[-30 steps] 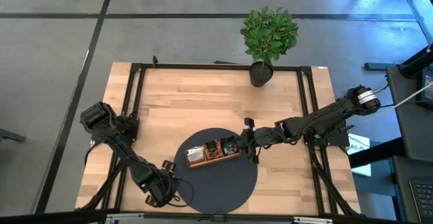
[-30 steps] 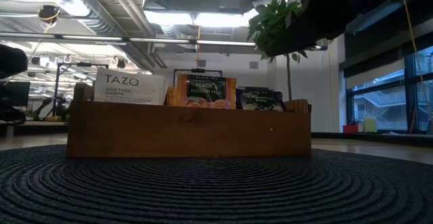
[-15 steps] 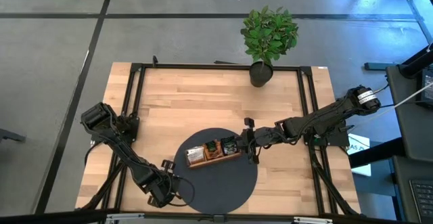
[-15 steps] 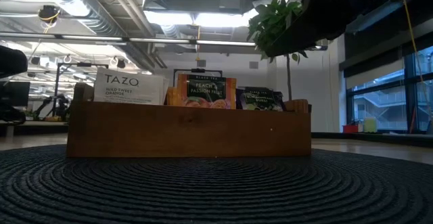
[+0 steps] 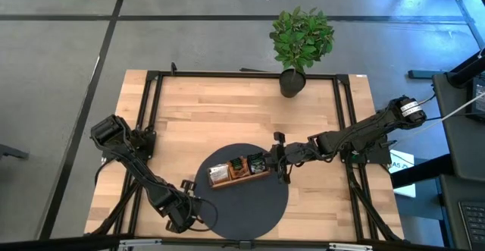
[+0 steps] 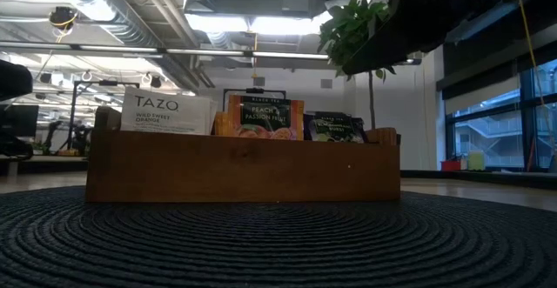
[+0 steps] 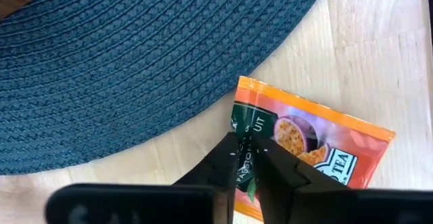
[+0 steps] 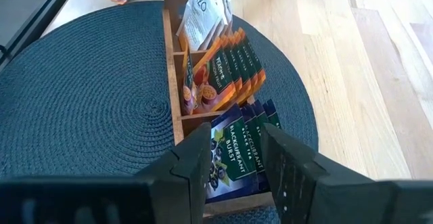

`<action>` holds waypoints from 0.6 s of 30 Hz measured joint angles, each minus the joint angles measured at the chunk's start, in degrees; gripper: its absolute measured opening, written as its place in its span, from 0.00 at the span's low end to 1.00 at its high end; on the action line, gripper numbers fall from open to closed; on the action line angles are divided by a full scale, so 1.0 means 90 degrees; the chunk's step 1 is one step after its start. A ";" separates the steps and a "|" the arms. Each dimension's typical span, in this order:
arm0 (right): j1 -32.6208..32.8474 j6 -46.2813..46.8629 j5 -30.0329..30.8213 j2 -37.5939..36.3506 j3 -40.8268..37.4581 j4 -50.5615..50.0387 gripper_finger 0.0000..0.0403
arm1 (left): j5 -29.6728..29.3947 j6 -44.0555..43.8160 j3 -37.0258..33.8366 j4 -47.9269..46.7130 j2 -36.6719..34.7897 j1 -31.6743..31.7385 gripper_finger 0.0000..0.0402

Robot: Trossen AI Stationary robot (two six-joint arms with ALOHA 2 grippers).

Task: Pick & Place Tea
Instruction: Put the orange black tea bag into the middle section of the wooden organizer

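An orange tea sachet (image 7: pixel 318 149) lies flat on the wooden table just off the edge of the dark round mat (image 5: pixel 242 205), near the table's front left. My left gripper (image 7: pixel 247 149) (image 5: pixel 178 214) is down on it, shut on its end. The brown wooden tray (image 5: pixel 239 174) stands on the mat with white, orange and dark sachets upright in its compartments (image 8: pixel 216 68). My right gripper (image 8: pixel 233 158) (image 5: pixel 280 166) hovers open over the dark sachets (image 8: pixel 237 139) at the tray's right end, touching nothing. My left gripper pinches the orange sachet between its two fingers at the green-printed end (image 7: pixel 247 126), the one nearest the mat. The fingers come from above, pointing down. The rest of the sachet lies flat on the bare wood.
A potted plant (image 5: pixel 301 39) stands at the table's far edge. Black frame rails (image 5: pixel 148 130) run along the table's left and right sides. Bare wood stretches between the mat and the plant.
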 joint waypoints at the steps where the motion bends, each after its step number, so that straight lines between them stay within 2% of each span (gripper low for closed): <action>1: -0.0001 0.0000 0.0000 0.0000 0.0000 0.0002 0.33 | 0.0001 -0.0001 0.0000 0.0000 0.0000 0.0000 0.08; 6: 0.0000 0.0000 0.0000 0.0000 0.0000 0.0007 0.33 | 0.0013 -0.0339 -0.0008 -0.0084 -0.0187 0.0017 0.01; 9: 0.0000 0.0000 0.0000 0.0000 0.0000 0.0046 0.33 | -0.0260 -0.0729 0.0073 -0.0789 -0.0549 0.0071 0.01; 14: -0.0001 -0.0009 0.0000 0.0000 0.0000 0.0319 0.33 | -0.1574 -0.1243 0.0442 -0.1258 -0.1283 0.0109 0.01; 18: -0.0003 -0.0386 -0.0271 0.0000 0.0000 0.0855 0.33 | -0.2971 -0.0629 0.0570 -0.0678 -0.1569 0.0240 0.01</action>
